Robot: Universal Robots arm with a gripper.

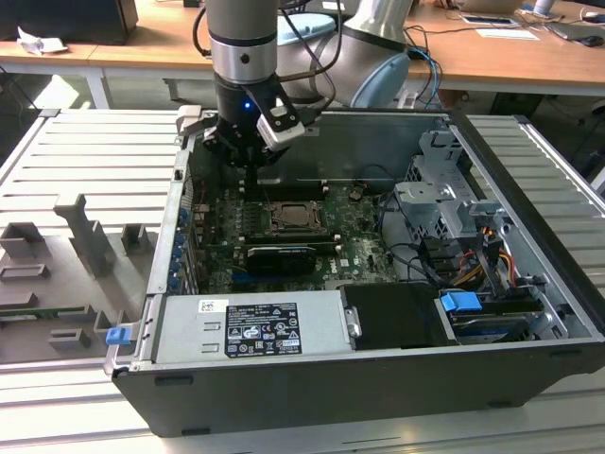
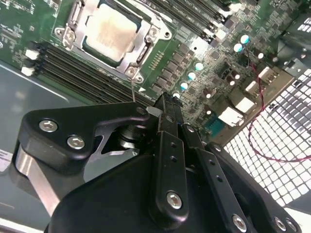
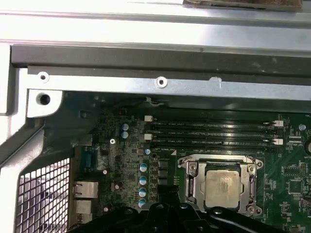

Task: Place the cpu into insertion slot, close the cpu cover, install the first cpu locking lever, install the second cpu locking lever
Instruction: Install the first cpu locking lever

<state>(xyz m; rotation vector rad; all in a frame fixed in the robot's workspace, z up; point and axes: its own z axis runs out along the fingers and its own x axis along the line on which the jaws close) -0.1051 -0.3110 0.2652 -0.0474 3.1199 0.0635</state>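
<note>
Gripper hovers above motherboard, fingers drawn together | cpu sits beneath lowered cpu cover | inside open computer case

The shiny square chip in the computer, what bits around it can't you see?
1. cpu cover, second wrist view: the picture's edge cuts off one side.
2. The same cover, first wrist view: the gripper hides one edge.
3. cpu, exterior view: too small to tell whether it is locked down.
</note>
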